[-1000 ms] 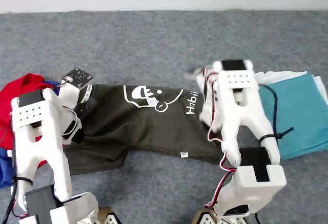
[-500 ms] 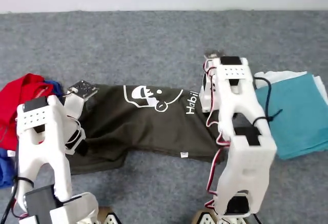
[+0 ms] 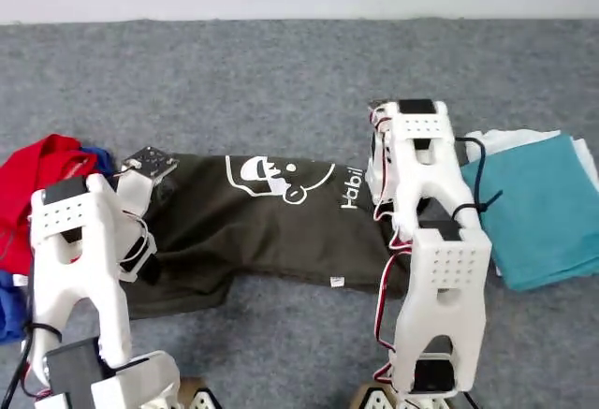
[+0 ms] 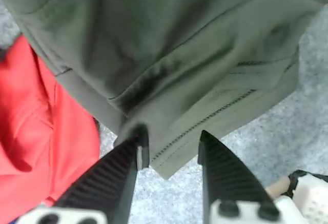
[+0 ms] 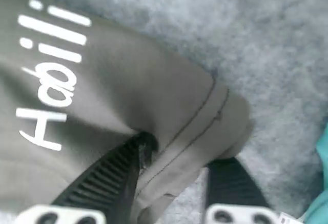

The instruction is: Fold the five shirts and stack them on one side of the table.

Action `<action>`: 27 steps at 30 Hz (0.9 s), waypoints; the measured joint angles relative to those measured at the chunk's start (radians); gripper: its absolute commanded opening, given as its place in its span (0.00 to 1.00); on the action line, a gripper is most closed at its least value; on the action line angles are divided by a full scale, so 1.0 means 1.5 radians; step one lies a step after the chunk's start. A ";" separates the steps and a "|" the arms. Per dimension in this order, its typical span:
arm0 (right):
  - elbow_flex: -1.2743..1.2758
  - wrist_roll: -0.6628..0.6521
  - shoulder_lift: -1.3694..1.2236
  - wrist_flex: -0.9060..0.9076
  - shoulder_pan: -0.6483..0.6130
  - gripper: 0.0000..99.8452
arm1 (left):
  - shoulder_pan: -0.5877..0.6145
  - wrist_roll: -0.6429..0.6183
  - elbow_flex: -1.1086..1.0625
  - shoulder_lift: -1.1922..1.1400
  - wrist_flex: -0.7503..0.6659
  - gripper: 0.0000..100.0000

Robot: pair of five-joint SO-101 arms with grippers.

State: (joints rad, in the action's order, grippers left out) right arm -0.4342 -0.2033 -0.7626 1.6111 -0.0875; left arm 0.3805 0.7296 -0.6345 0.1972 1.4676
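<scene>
A dark olive shirt (image 3: 271, 217) with a white print lies spread across the middle of the grey table. The left arm (image 3: 70, 241) stands over its left end. My left gripper (image 4: 171, 144) is open there, and its fingers straddle the shirt's (image 4: 169, 55) stitched hem beside a red shirt (image 4: 36, 131). The right arm (image 3: 421, 175) hangs over the shirt's right end. My right gripper (image 5: 179, 162) is open astride a seamed edge of the shirt (image 5: 102, 96), close to the white lettering.
The red shirt (image 3: 37, 170) lies crumpled at the left edge, with a blue shirt (image 3: 9, 311) just below it. On the right, a folded teal shirt (image 3: 538, 208) rests on a white one (image 3: 510, 138). Bare grey table (image 3: 281, 72) stretches behind.
The right arm has stretched forward and lowered its gripper onto the olive shirt's right edge. The left arm dropped slightly toward the shirt's left end, then held still.
</scene>
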 measured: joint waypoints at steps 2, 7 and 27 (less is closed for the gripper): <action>-0.028 -0.020 -0.021 0.027 -0.001 0.01 | 0.000 0.000 0.000 0.000 0.000 0.16; -0.095 -0.054 -0.043 0.073 0.014 0.01 | 0.000 0.000 0.000 0.000 0.000 0.16; -0.301 -0.160 -0.105 0.034 0.131 0.01 | 0.000 -0.077 0.000 0.000 0.027 0.16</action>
State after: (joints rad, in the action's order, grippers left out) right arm -0.8853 -0.4427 -0.9206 1.6617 0.1089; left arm 0.3805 0.6145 -0.6345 0.1972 1.5075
